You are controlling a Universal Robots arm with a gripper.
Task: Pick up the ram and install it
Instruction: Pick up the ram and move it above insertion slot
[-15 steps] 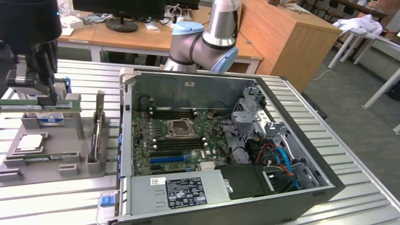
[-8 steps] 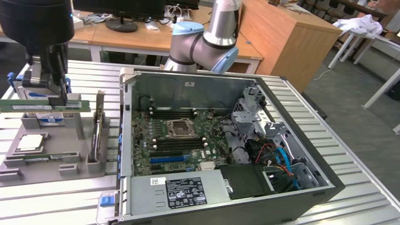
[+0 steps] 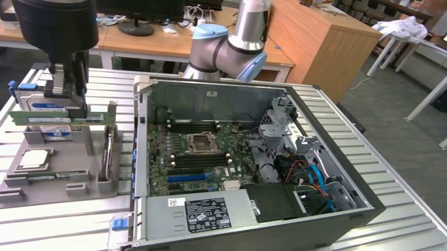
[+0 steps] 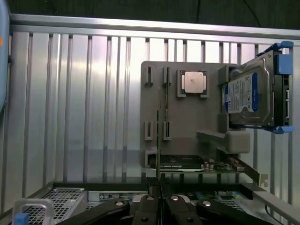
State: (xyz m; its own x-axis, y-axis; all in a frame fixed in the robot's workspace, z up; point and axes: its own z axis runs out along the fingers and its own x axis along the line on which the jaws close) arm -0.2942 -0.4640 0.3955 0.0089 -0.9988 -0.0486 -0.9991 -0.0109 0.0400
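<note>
You had the gripper clamped shut on the ram, its long edge level, over the grey tray on the surface, at the exterior view's left of the open computer case.

A ribbed silver aluminium tabletop spreads across the scene, its slats catching bright overhead light. Behind it stands a long light-brown wooden desk carrying a round black monitor foot. On the exterior view's right rises a tall orange-brown wooden cabinet, then smooth grey floor and a white-legged table with a crumpled white cloth on it
</note>
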